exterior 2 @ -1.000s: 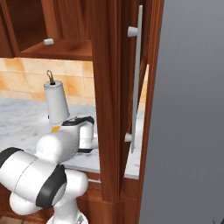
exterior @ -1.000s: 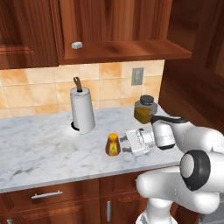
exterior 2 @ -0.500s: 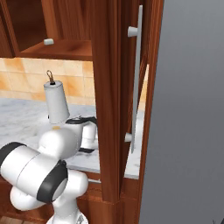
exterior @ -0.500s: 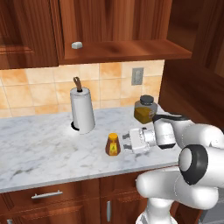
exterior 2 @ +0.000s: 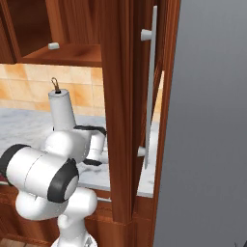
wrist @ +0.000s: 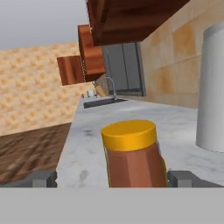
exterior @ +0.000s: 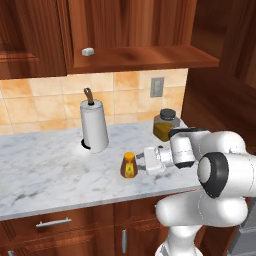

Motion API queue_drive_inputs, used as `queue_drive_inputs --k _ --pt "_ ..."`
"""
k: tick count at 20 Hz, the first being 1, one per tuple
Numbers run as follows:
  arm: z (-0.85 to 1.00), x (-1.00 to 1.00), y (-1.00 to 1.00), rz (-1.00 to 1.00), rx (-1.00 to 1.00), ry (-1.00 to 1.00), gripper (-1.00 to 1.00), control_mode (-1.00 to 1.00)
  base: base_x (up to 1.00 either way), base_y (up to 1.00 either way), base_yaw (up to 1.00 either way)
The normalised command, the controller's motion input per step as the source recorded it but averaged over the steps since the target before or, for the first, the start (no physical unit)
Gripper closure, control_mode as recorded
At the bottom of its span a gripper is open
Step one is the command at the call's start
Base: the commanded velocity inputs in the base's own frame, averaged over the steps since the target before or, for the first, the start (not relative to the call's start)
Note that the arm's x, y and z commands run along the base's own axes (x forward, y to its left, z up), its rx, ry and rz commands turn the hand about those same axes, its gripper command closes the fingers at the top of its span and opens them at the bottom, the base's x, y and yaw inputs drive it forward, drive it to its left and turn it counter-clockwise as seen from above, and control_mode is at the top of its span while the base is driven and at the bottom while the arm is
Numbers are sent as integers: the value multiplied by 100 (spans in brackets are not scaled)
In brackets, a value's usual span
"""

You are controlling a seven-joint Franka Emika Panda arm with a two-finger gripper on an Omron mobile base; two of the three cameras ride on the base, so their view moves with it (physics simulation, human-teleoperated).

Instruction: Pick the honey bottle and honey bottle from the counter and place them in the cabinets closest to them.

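my claw (wrist: 112, 178) spread wide either side of honey bottle (exterior: 129, 165) (upright on marble counter (exterior: 45, 175)), fingers not touching; paper-towel roll (exterior: 94, 125) behind.

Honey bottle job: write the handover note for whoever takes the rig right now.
Hand: open, level with the counter, fingertips either side of the honey bottle, not closed on it.
Honey bottle: upright near the front edge of the marble counter, right of the paper-towel roll, in front of the dark-lidded amber jar.
Cabinets: the shelf ledge holds only a small white object.
Done: approach to the bottle.
Left: grasp, lift, place in the cabinet. I see just one honey bottle.
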Motion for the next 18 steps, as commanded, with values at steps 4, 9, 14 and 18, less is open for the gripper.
queue_drive_inputs --k 4,9,14,18 --pt "-25 1 13 0 0 0 -100 -100 0 0 0" --pt "-6 29 1 0 0 0 -100 -100 0 0 0" --pt "-2 25 0 0 0 0 -100 -100 0 0 0" --pt "-20 0 8 0 0 0 -100 -100 0 0 0"
